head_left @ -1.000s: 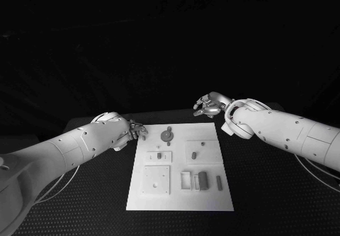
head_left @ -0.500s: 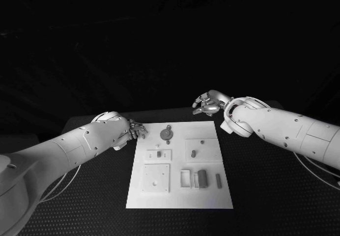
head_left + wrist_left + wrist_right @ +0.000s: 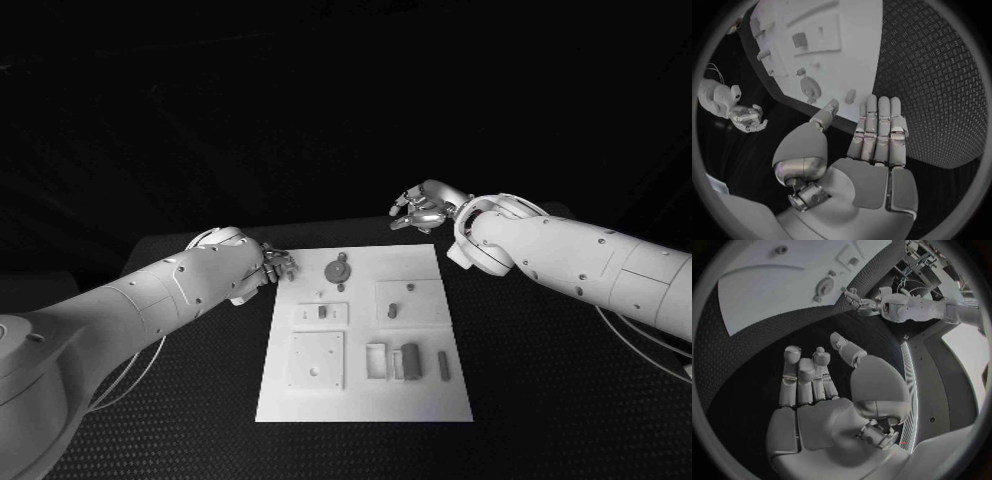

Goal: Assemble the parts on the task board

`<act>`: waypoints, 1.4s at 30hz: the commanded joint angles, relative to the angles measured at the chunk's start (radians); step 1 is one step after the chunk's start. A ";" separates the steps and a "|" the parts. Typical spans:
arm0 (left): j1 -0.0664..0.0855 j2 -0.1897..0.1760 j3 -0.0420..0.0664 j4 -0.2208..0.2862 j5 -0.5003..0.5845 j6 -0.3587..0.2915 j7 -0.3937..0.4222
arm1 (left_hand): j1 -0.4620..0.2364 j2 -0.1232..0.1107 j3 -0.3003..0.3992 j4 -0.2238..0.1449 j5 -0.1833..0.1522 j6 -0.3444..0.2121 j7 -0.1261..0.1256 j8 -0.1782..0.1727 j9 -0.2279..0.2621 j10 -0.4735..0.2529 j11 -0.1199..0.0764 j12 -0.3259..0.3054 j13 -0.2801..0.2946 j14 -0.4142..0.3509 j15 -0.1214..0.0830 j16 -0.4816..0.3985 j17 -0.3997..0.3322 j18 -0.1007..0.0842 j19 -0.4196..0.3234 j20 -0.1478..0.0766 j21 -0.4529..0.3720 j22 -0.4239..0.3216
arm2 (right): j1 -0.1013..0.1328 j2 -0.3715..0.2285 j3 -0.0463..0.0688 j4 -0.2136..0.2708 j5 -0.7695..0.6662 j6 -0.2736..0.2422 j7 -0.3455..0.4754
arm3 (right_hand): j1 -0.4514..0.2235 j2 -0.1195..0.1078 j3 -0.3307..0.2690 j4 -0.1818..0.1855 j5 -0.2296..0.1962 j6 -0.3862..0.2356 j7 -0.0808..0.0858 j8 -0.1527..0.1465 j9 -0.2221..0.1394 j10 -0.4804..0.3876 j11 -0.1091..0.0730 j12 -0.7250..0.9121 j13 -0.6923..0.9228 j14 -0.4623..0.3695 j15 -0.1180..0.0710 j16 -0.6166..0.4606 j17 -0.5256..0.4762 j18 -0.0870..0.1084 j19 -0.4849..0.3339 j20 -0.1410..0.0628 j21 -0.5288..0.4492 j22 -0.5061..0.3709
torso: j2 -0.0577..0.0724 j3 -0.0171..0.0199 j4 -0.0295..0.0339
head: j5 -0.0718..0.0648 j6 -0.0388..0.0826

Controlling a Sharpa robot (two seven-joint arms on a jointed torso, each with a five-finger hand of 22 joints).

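Task board [image 3: 365, 335], mid-tabletop, parts [image 3: 413, 362] loose on it. Head view: left hand [image 3: 274, 264] at far-left corner, right hand [image 3: 421, 211] beyond far edge. Wrist views: fingers [image 3: 878, 126] straight, empty; same opposite [image 3: 804, 374]. Risk: nudging board askew when reaching.

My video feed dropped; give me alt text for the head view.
Both hands hover open, holding nothing: left hand at the task board's far left corner, right hand beyond its far right corner. Small parts lie on the board.
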 commanded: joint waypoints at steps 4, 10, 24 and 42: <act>-0.008 0.012 0.000 -0.019 0.001 0.018 0.022 | 0.001 0.017 0.000 -0.010 0.002 0.010 0.002 -0.005 -0.005 0.006 0.001 -0.006 -0.003 0.002 0.002 -0.005 0.001 -0.005 0.005 0.002 0.001 -0.002 | 0.001 0.002 0.001 0.002 0.000 0.003 0.007 | -0.008 0.000 -0.003 0.002 0.006 0.137 0.023 -0.005 0.000 -0.081 0.012 0.000 -0.001 -0.003 0.003 -0.004 0.001 0.015 -0.005 -0.002 -0.005 0.013 | 0.000 0.0004 -0.0006 | -0.004 -0.002; -0.010 0.017 0.000 -0.026 0.010 0.025 0.028 | 0.005 0.026 0.000 -0.014 0.002 0.012 0.002 -0.007 -0.009 0.006 0.001 -0.008 -0.005 0.002 0.002 -0.006 0.002 -0.005 0.004 0.002 0.001 -0.003 | 0.001 0.003 0.001 0.003 0.000 0.003 0.007 | -0.008 0.000 -0.002 0.002 0.006 0.137 0.023 -0.005 0.000 -0.081 0.012 0.000 -0.001 -0.003 0.003 -0.004 0.001 0.015 -0.005 -0.002 -0.005 0.013 | -0.001 -0.0003 0.0001 | -0.005 -0.002; -0.011 0.024 0.000 -0.036 0.042 0.022 0.055 | 0.026 0.062 0.000 -0.039 0.003 0.012 0.006 -0.014 -0.026 0.005 0.004 -0.017 -0.015 0.000 0.004 -0.015 0.003 -0.007 0.000 0.004 0.001 -0.008 | 0.002 0.007 0.001 0.001 0.000 0.004 0.007 | -0.007 0.000 -0.002 0.002 0.006 0.138 0.023 -0.006 0.001 -0.082 0.012 0.001 -0.001 -0.003 0.004 -0.004 0.001 0.015 -0.005 -0.002 -0.006 0.014 | -0.001 -0.0005 0.0002 | -0.003 -0.002; -0.013 0.029 0.000 -0.052 0.074 0.034 0.069 | 0.070 0.086 0.008 -0.044 0.001 0.021 0.003 -0.013 -0.035 0.012 0.002 -0.030 -0.026 0.002 0.004 -0.023 0.005 -0.008 -0.001 0.004 0.001 -0.012 | 0.002 0.008 0.001 0.001 0.000 0.006 0.006 | -0.007 0.000 -0.002 0.002 0.006 0.138 0.024 -0.006 0.001 -0.082 0.013 0.001 -0.001 -0.003 0.004 -0.004 0.002 0.015 -0.005 -0.002 -0.006 0.014 | -0.001 -0.0003 0.0002 | -0.004 -0.002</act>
